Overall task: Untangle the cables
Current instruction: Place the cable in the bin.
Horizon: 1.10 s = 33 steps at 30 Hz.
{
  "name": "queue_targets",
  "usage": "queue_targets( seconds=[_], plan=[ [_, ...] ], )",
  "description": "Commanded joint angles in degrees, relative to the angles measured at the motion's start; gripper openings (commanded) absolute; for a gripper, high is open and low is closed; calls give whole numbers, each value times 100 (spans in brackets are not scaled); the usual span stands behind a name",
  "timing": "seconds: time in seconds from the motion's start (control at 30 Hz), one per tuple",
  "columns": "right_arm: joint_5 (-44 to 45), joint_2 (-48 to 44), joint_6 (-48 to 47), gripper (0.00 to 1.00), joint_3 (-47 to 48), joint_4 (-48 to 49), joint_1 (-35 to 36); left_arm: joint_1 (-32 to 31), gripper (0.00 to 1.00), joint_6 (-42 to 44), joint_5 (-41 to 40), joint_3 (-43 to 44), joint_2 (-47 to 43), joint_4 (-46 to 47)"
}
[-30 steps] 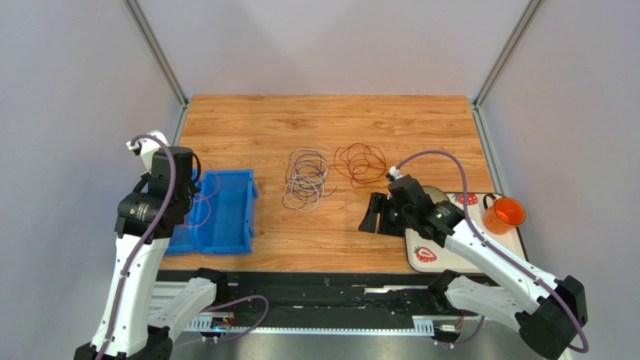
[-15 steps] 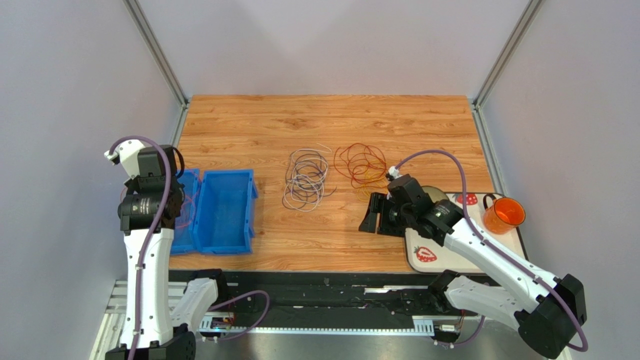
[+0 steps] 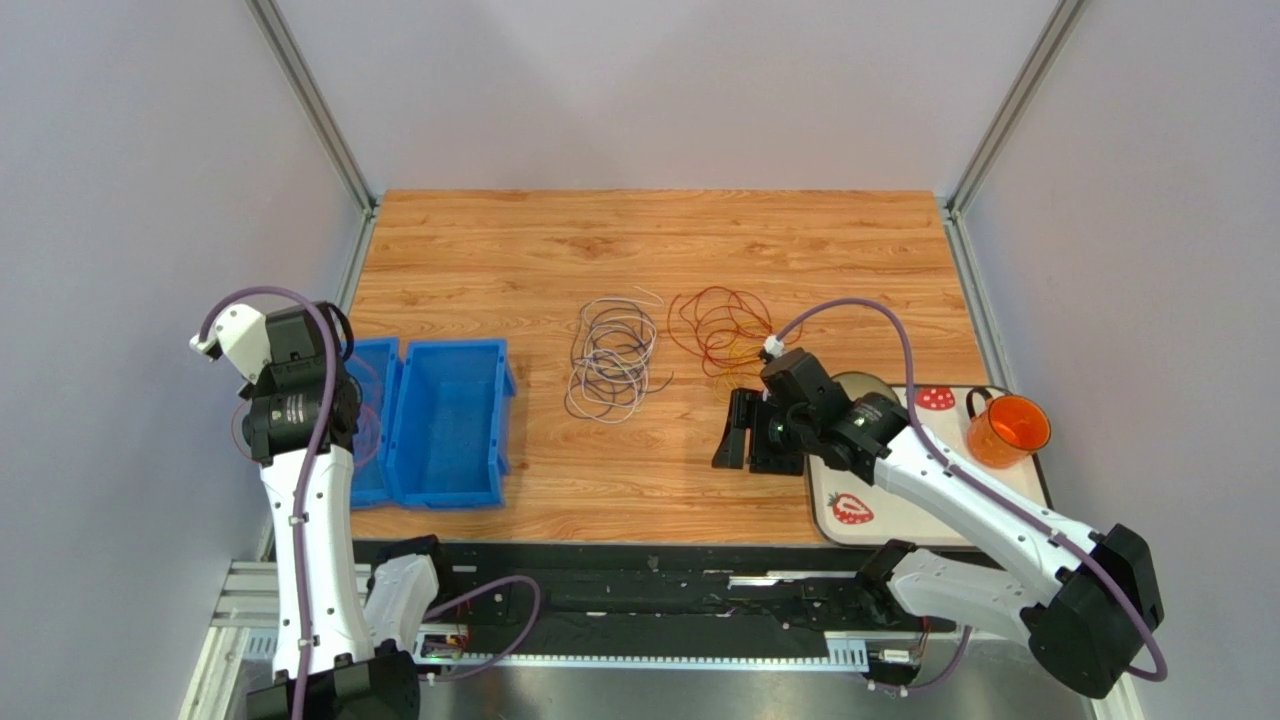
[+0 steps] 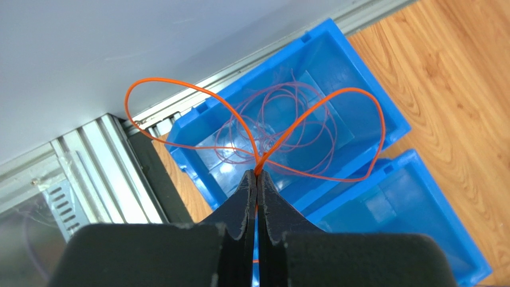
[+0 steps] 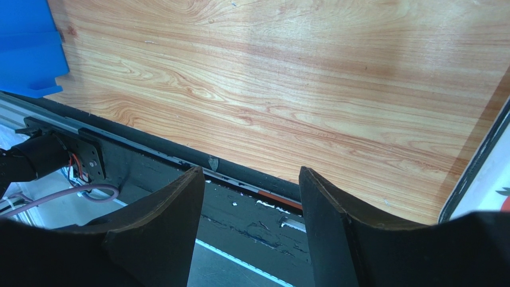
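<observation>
Your left fingers [image 4: 242, 206] pinch an orange cable [image 4: 350, 90] over the blue bin [image 4: 366, 76] — your right fingers [image 5: 335, 221] stand spread, holding nothing.

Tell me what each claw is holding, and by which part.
The left claw pinches the orange cable at the point where its two loops cross. The right claw is open and holds nothing.
</observation>
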Motion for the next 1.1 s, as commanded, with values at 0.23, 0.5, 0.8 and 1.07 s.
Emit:
queue_targets(
  seconds=[0.23,0.5,0.8,1.07],
  plan=[
    [151,393,104,63,491,38,372,349,0,-1400,-841,-409,-149,549],
    [318,727,342,63,754,47,732,682,0,-1639,-702,-630,-43,945],
    [486,1166,491,62,1027,82,1136,1087,5,-1525,221,-832,106,1472],
    [530,1281,579,62,1097,126,1321,1175,93,-1499,1083,-902,133,1823]
  ],
)
